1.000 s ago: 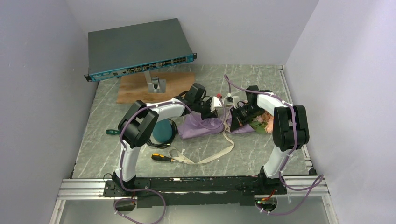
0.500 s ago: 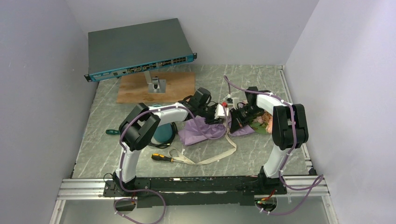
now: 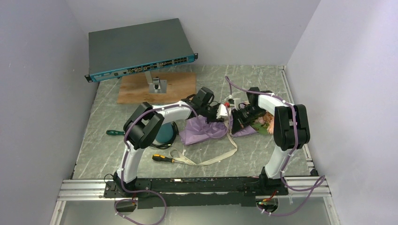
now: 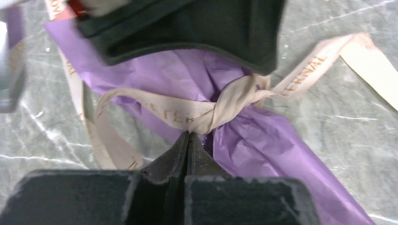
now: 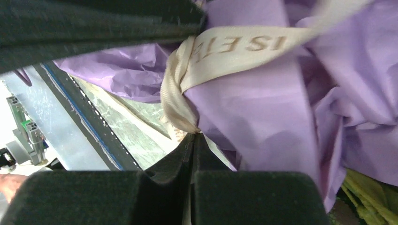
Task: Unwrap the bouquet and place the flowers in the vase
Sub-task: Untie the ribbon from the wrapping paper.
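The bouquet point(image 3: 206, 130) lies on its side mid-table, its purple paper point(image 4: 267, 140) cinched by a cream printed ribbon point(image 4: 164, 108). Pink and peach flowers point(image 3: 264, 123) stick out at its right end, with green stems point(image 5: 371, 197) showing below the paper. My left gripper point(image 4: 188, 135) is shut, its tips pinching the ribbon's twisted knot. My right gripper point(image 5: 195, 136) faces it from the other side, shut on the ribbon point(image 5: 234, 47) at the same knot. In the top view both grippers point(image 3: 224, 113) point(image 3: 233, 120) meet over the bouquet's neck. The teal vase point(image 3: 164, 133) stands left of the bouquet, partly behind the left arm.
A loose ribbon tail point(image 3: 220, 154) loops toward the front. A yellow-handled screwdriver point(image 3: 162, 158) lies near it and a green one point(image 3: 112, 132) at the left. A network switch point(image 3: 141, 49) sits on a stand over a wooden board point(image 3: 178, 86) at the back.
My left gripper has moved slightly right at the ribbon knot, close against the right gripper. The paper's left end shifted slightly. The right arm stayed put.
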Motion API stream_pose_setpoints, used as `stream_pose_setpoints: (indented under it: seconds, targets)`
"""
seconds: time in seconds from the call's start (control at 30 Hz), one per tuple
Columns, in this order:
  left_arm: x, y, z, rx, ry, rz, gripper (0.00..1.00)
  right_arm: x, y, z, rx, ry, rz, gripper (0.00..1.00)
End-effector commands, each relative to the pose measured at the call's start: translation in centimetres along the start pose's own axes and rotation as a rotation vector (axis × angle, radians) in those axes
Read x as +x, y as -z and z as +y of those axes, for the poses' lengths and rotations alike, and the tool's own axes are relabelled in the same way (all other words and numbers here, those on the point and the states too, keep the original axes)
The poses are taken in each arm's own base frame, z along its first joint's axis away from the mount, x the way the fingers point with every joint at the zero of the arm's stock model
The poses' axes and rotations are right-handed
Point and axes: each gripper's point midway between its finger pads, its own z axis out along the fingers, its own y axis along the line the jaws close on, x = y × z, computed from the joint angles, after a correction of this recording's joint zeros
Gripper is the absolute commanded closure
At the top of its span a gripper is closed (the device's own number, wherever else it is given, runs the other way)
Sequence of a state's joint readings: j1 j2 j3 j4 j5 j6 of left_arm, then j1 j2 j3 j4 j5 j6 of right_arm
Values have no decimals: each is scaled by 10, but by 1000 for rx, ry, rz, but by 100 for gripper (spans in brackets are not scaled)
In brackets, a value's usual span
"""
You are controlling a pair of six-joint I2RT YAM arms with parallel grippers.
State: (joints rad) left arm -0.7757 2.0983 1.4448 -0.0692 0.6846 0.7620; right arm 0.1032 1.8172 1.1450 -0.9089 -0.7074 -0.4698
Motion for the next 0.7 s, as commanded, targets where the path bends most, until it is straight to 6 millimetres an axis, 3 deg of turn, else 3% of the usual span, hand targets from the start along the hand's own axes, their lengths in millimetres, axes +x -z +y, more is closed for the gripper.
stream_pose_setpoints:
  seconds: [0.0,0.2,0.43,0.47,0.57,0.67]
  targets:
    - [-4,9,34,-67,166,-19,99,1,6,0,-2,24,-8,100]
    - [-1,24,62,-229,243,-48,100,10,10,-7,13,4,-2,100]
    - [-2,30,56,-210,242,-61,100,5,16,2,-25,13,-21,100]
    - [-5,30,52,-193,222,-66,100,2,18,5,-36,15,-30,96]
    - [-12,27,40,-149,140,-65,100,-12,29,21,-81,42,-88,73]
    - [-16,23,29,-114,74,-55,100,-30,44,35,-92,78,-161,58]
